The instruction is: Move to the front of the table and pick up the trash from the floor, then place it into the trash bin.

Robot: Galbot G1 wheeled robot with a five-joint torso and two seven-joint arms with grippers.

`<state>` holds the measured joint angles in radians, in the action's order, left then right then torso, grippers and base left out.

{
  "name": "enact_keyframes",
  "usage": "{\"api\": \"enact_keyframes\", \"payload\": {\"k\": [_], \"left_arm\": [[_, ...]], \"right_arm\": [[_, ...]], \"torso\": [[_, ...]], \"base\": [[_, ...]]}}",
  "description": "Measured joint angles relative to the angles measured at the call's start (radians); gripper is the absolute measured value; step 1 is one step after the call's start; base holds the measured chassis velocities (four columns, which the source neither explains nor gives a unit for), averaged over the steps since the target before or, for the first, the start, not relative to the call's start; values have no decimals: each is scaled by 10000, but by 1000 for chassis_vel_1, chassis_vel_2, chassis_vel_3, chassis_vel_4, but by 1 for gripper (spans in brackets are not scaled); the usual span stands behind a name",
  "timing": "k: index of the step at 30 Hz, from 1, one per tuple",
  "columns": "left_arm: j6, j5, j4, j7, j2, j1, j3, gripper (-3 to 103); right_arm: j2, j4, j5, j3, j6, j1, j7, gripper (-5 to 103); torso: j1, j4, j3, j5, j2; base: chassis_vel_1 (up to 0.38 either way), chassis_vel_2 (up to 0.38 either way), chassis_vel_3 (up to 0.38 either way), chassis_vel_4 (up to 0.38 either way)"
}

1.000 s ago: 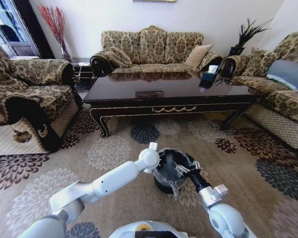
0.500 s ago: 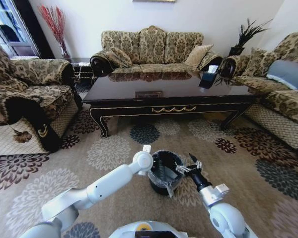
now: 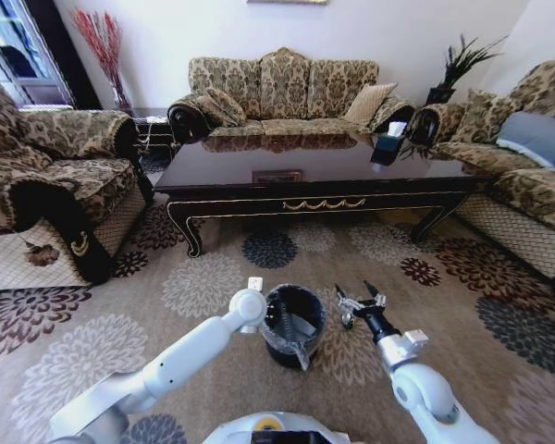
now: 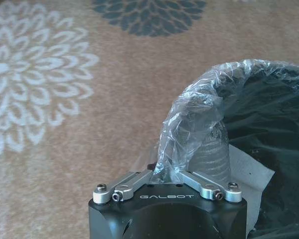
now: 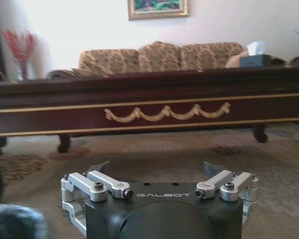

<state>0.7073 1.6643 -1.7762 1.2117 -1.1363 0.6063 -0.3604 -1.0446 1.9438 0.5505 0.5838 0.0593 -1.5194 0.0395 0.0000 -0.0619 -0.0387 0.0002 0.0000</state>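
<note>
The black trash bin [image 3: 307,347] with a clear liner stands on the patterned floor [image 3: 213,277] in front of the dark table [image 3: 259,205]. My left gripper [image 3: 276,319] is shut on the bin's left rim, its fingers wrapped in crumpled liner [image 4: 189,119] in the left wrist view. Inside the bin [image 4: 274,114] lie a ribbed clear piece [image 4: 212,154] and a white scrap [image 4: 249,172] that look like trash. My right gripper [image 3: 356,298] hangs open and empty just right of the bin, higher than its rim. In the right wrist view it [image 5: 157,168] faces the table [image 5: 139,99].
A sofa [image 3: 282,88] stands behind the table, with armchairs at the left [image 3: 46,185] and right [image 3: 527,166]. A tissue box [image 3: 388,143] sits on the tabletop. Open carpet lies between the table and the bin.
The right gripper has moved from over the bin to its right, open. The left arm has drawn the bin a little to the left by its rim.
</note>
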Motion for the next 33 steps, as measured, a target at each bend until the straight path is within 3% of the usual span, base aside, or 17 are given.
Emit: {"api": "enact_keyframes", "payload": {"k": [4,17,25,33], "left_arm": [[7,-6,-258,-73,398,675,668,0],[40,-33,-739,-233,1047,1377,1528,0],[40,1,-1046,-241,1341,1736,1717,0],[44,21,-1166,-238,1449,1943,1959,0]], "right_arm": [[97,-1284,227,-21,-30,809,107,100],[-128,-3789,81,-655,-43,1895,62,100],[-941,-5719,616,-828,-124,3216,68,100],[-1345,-6705,471,-958,-180,3755,117,100]], "torso": [[0,0,0,-2,0],[0,1,0,-3,0],[0,2,0,-4,0],[0,0,0,-3,0]], "base": [[0,0,0,0],[0,0,0,0],[0,0,0,0],[0,0,0,0]]}}
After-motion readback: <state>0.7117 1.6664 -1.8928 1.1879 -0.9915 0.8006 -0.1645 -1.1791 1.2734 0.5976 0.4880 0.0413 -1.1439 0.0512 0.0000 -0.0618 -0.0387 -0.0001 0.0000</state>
